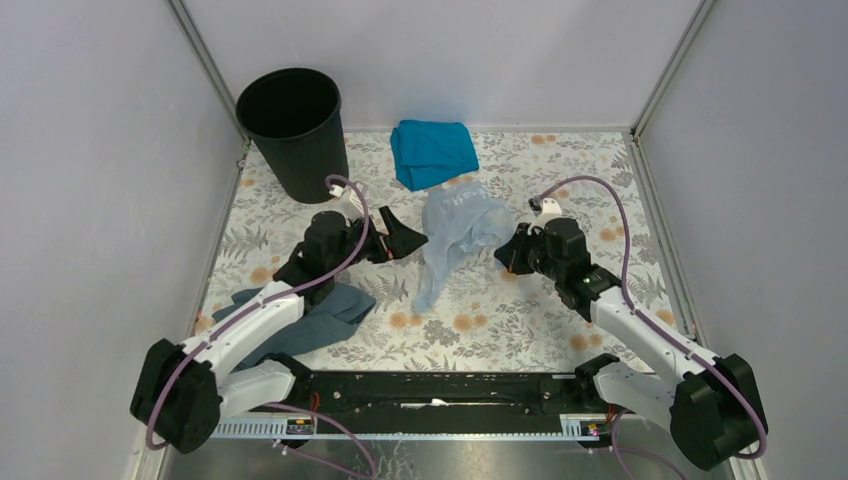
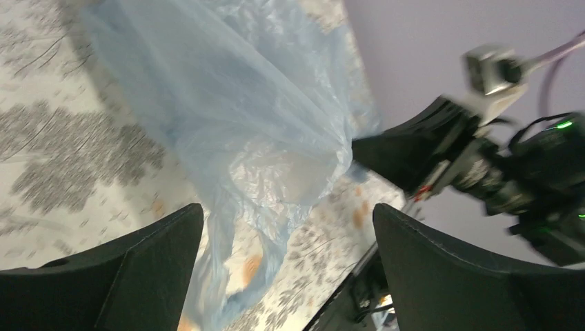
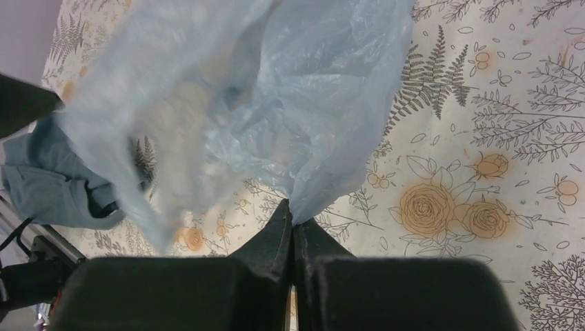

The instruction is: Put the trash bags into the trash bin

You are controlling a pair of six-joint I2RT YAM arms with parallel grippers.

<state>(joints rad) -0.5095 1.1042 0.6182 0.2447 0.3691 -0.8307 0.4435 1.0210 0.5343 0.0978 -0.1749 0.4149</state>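
Closed fingertips of our right gripper sit nearest the lens, pinching one edge of the thin blue bag. The bag spreads away from that pinch, and its tail hangs above the flowered table, mid-table between both arms. Our left gripper faces it with jaws spread wide and nothing in them, just beside the film. We judge the step in hand to be a second hold. We should close the left on the opposite edge and gather the loose film so none drags. Then we carry it together, high enough to clear the rim, to the black bin — well apart in the far left corner. We leave the teal cloth and the grey cloth alone — neither is ours to move
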